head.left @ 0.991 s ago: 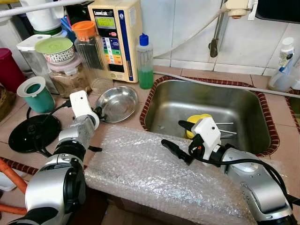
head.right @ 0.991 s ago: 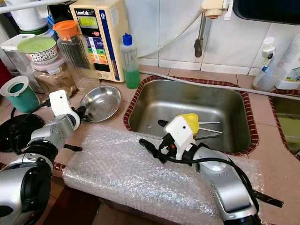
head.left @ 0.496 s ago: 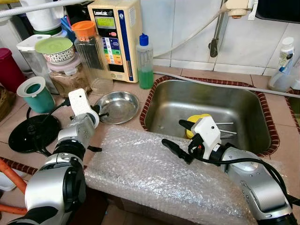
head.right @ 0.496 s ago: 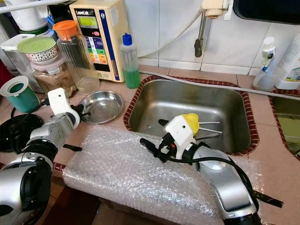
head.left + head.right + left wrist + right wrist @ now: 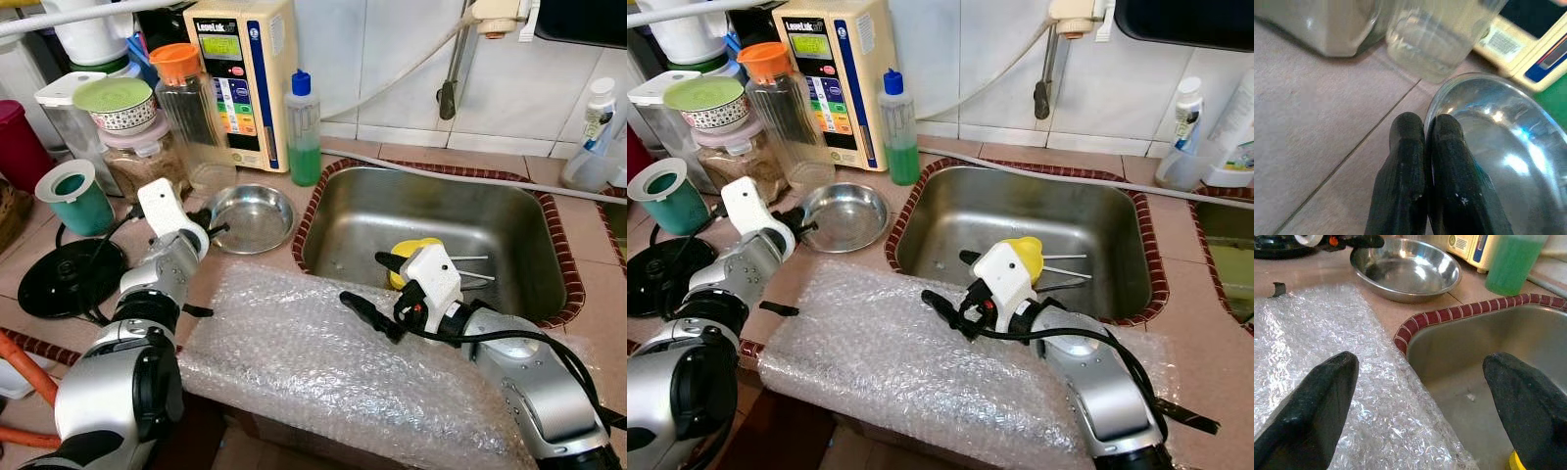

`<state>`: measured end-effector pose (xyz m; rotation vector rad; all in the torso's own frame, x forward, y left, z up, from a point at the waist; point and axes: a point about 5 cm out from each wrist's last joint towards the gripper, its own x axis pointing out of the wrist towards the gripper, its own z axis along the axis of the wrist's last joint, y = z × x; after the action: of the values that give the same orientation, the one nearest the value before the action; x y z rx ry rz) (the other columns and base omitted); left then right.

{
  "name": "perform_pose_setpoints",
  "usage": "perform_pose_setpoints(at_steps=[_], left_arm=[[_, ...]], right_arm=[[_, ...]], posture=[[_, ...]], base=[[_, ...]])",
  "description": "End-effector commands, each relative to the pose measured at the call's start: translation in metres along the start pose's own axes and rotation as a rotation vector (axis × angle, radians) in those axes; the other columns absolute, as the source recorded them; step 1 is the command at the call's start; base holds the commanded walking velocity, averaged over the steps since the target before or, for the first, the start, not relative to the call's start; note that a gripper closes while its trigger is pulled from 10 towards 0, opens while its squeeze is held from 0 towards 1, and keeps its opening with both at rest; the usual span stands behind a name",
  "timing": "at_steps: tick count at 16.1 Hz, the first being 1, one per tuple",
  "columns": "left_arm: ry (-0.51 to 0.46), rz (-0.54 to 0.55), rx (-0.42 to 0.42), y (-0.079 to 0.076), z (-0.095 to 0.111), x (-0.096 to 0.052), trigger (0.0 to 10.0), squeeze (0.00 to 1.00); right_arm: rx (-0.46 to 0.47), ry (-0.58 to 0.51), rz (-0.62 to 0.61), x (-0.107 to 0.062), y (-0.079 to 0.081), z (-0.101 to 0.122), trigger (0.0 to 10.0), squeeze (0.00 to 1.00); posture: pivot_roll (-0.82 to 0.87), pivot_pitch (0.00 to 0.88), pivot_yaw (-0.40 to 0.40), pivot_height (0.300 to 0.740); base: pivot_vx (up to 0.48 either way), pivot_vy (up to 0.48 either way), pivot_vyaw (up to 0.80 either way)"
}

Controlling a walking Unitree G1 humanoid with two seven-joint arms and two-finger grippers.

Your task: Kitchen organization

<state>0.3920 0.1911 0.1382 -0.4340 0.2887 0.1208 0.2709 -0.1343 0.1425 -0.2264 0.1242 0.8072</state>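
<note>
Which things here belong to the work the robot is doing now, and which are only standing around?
In the job:
- steel bowl, its rim pinched by the left gripper
- right gripper, open over the bubble wrap

Lying about:
- green soap bottle
- teal cup
- orange-lidded jar
- sink

Left claw (image 5: 1426, 128) pinched closed, right claw (image 5: 367, 284) spread wide apart

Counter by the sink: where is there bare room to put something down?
The sheet of bubble wrap along the front edge lies bare. So does the strip of tile between the steel bowl and the wrap. The sink basin's near-left floor is open. The back-left corner is crowded with jars, bottles and a water machine.
</note>
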Motion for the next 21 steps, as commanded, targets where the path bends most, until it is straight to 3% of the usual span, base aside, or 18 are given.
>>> perform_pose_setpoints(at_steps=[1, 9, 10, 13, 16, 18, 21], left_arm=[[-0.031, -0.01, -0.019, 0.002, 0.004, -0.001, 0.0, 0.0], [-0.24, -0.165, -0.038, -0.022, 0.031, -0.005, 0.0, 0.0], [-0.233, -0.164, 0.0, -0.023, 0.032, -0.005, 0.0, 0.0], [-0.267, -0.187, -0.02, -0.025, 0.035, -0.006, 0.0, 0.0], [-0.352, -0.314, -0.032, -0.042, 0.045, -0.012, 0.0, 0.0], [-0.385, -0.491, -0.017, -0.067, 0.046, -0.02, 0.0, 0.0], [-0.389, -0.562, 0.006, -0.086, 0.035, -0.028, 0.0, 0.0]], right_arm=[[-0.015, -0.004, -0.002, 0.0, -0.003, 0.002, 10.0, 0.0], [-0.014, -0.02, -0.082, 0.004, -0.015, 0.004, 10.0, 0.0], [-0.016, -0.021, -0.086, 0.004, -0.017, 0.004, 10.0, 0.0], [-0.021, -0.034, -0.113, 0.005, -0.021, 0.006, 10.0, 0.0], [-0.005, -0.091, -0.218, 0.007, -0.033, 0.014, 10.0, 0.0], [0.133, -0.196, -0.32, 0.01, -0.047, 0.029, 10.0, 0.0], [0.278, -0.285, -0.369, 0.014, -0.053, 0.041, 10.0, 0.0]], posture=[[-0.02, 0.0, 0.105, 0.74], [-0.01, 0.0, 0.095, 0.74], [-0.01, 0.0, 0.095, 0.74], [-0.01, 0.0, 0.098, 0.74], [0.0, 0.0, 0.098, 0.74], [0.0, 0.0, 0.092, 0.74], [0.01, 0.0, 0.08, 0.74]], base=[[0.0, 0.0, 0.0], [0.0, 0.0, 0.0], [0.0, 0.0, 0.0], [0.0, 0.0, 0.0], [0.0, 0.0, 0.0], [0.0, 0.0, 0.0], [0.0, 0.0, 0.0]])
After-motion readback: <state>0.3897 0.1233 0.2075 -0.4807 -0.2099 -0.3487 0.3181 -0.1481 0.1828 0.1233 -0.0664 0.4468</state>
